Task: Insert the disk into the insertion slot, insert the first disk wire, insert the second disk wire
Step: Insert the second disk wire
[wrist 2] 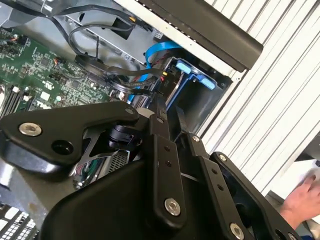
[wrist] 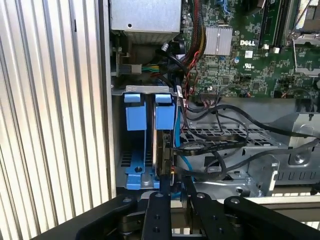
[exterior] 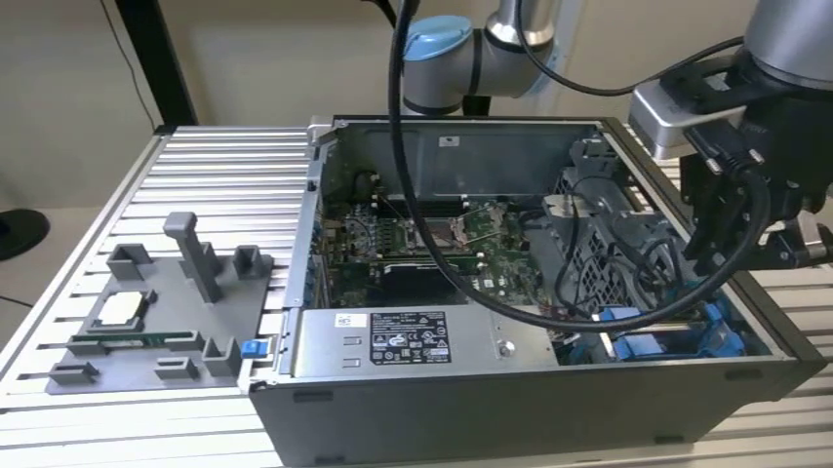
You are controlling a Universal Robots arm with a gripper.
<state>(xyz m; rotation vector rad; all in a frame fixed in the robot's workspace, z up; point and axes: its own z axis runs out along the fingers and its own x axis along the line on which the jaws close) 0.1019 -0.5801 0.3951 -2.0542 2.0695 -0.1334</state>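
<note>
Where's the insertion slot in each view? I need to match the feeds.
Exterior view: insertion slot low, toward the exterior view's right.
First wrist view: insertion slot between case wall and black cables.
Second wrist view: insertion slot under the case rim.
Shared landmark: green motherboard.

One raised outside camera, two cameras close on the arm

The exterior view looks down at an angle from beyond the open computer case (exterior: 547,322), taking in the whole case, the ribbed table (exterior: 92,234) and the arm. Both wrist views sit much nearer — each looks past the black gripper (wrist: 178,192) links (wrist 2: 165,170) into the case. All three share the blue drive bay (exterior: 664,331) (wrist 2: 192,75) (wrist: 142,140) and the green circuit board (exterior: 416,244) (wrist 2: 45,75) (wrist: 250,50).
</note>
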